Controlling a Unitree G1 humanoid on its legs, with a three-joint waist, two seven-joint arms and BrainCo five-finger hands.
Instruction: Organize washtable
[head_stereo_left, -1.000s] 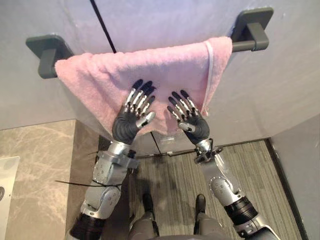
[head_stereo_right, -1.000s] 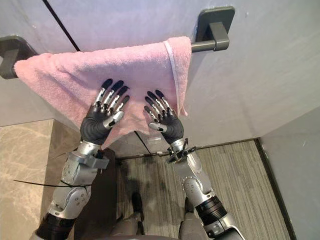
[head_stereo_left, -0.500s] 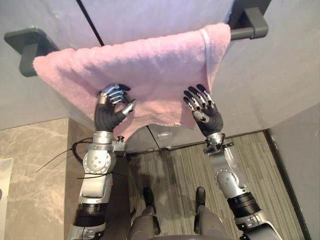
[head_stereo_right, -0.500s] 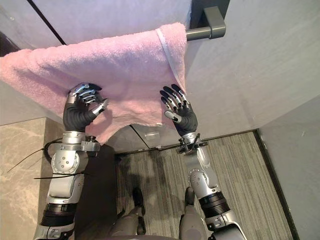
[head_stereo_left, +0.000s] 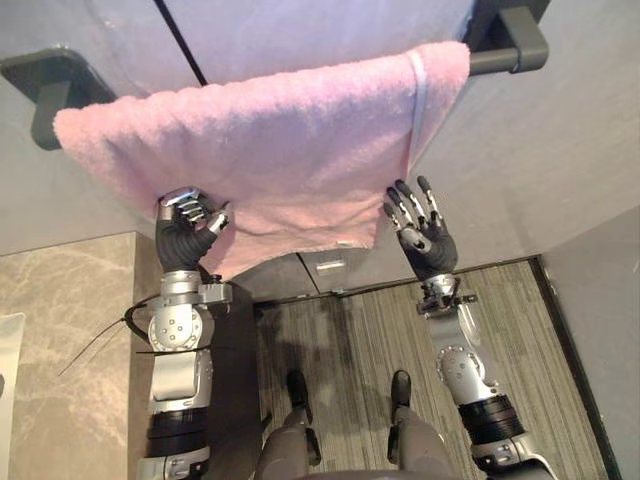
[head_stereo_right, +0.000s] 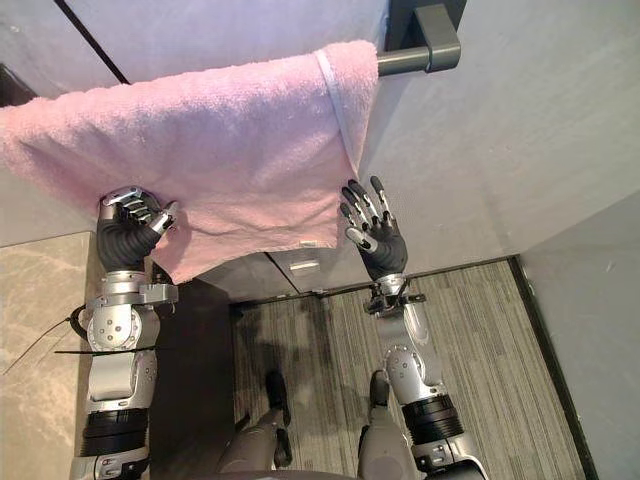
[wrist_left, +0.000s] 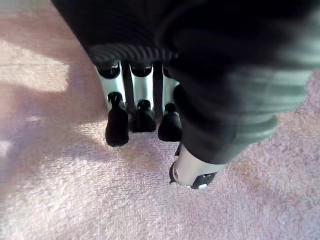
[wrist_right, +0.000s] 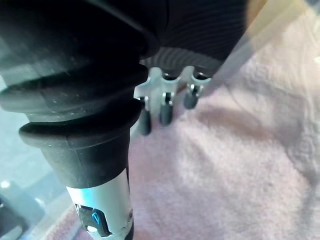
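Pink towel (head_stereo_left: 270, 140) hangs unevenly over towel rail (head_stereo_left: 492, 62). My left hand (head_stereo_left: 180, 243) fingers are open on its lower edge; right hand (head_stereo_left: 432, 250) fingers straight, empty. Judgement: tug down gently, level the hem.

A pink terry towel (head_stereo_left: 280, 150) hangs over a dark grey wall-mounted bar (head_stereo_left: 497, 62), above both hands. The left hand (head_stereo_left: 186, 232) has its fingers open on the towel's lower left edge. The right hand (head_stereo_left: 430, 245), fingers spread, stands just beside the lower right corner; contact not discernible.
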